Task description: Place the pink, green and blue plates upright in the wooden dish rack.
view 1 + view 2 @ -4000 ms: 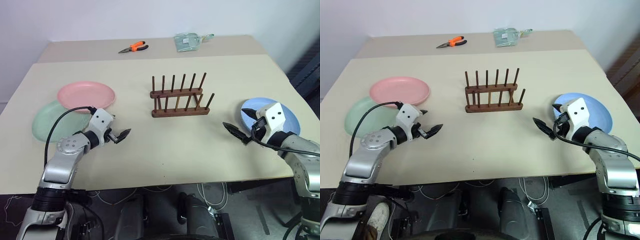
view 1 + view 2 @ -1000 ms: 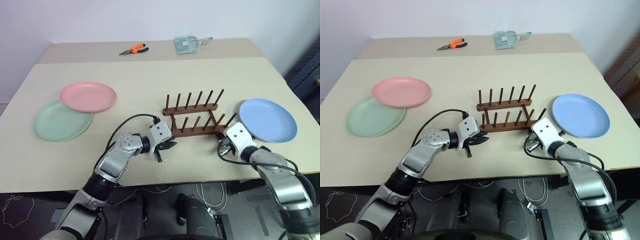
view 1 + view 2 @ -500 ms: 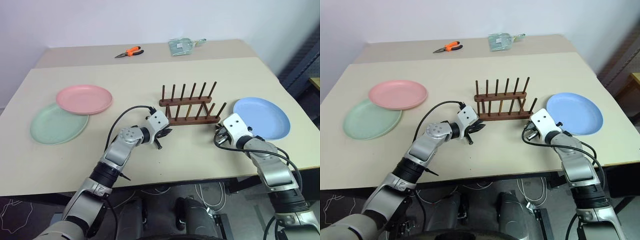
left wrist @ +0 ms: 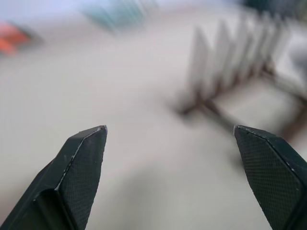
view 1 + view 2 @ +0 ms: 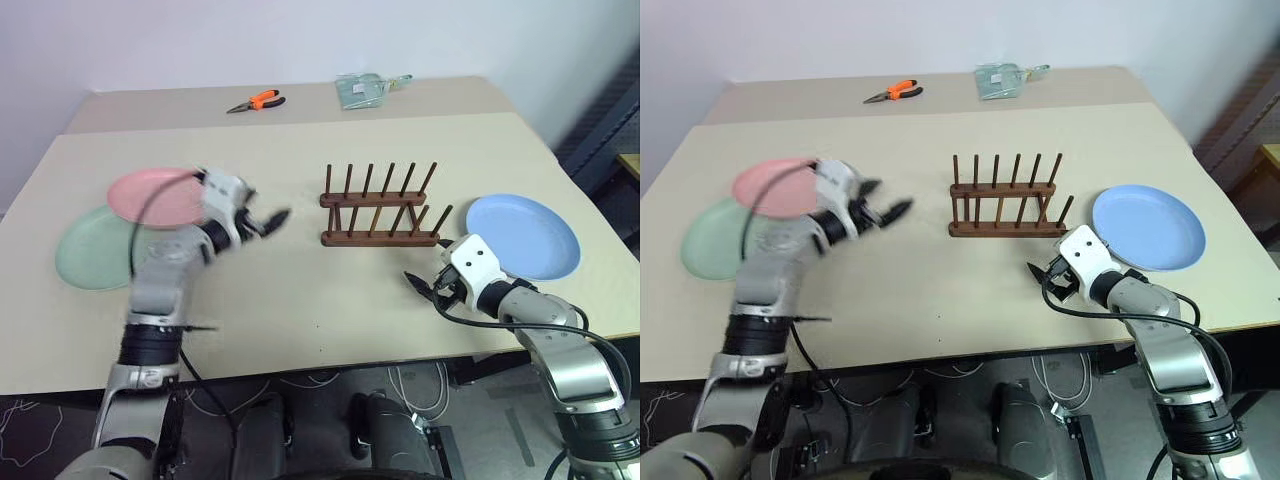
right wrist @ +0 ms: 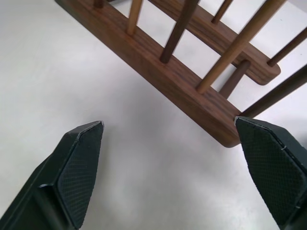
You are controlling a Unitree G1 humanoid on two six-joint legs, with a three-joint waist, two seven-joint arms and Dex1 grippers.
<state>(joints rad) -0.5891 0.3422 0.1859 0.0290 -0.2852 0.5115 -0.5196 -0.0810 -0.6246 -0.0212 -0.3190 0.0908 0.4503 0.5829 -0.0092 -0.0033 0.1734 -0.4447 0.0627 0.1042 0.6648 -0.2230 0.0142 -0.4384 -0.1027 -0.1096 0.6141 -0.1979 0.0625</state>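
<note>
A pale beige table (image 5: 300, 290) with a smooth matte top stands before a plain light wall. Near its middle sits the wooden dish rack (image 5: 380, 212), two dark brown rails each bearing a row of slim round pegs; its slots hold nothing.

The three plates lie flat, each a matte round shallow dish with a raised rim. The blue plate (image 5: 523, 236) rests to the right of the rack, apart from it. The pink plate (image 5: 150, 197) lies to the left, its edge overlapping the green plate (image 5: 88, 250) beneath it.

At the far edge lie orange-handled pliers (image 5: 255, 101) and a translucent greenish dustpan (image 5: 362, 89).

The left gripper (image 5: 268, 220) hangs above the table between the pink plate and the rack, its black textured fingers spread wide, grasping nothing. The right gripper (image 5: 422, 287) sits low near the rack's right end, fingers likewise spread wide with nothing between them.
</note>
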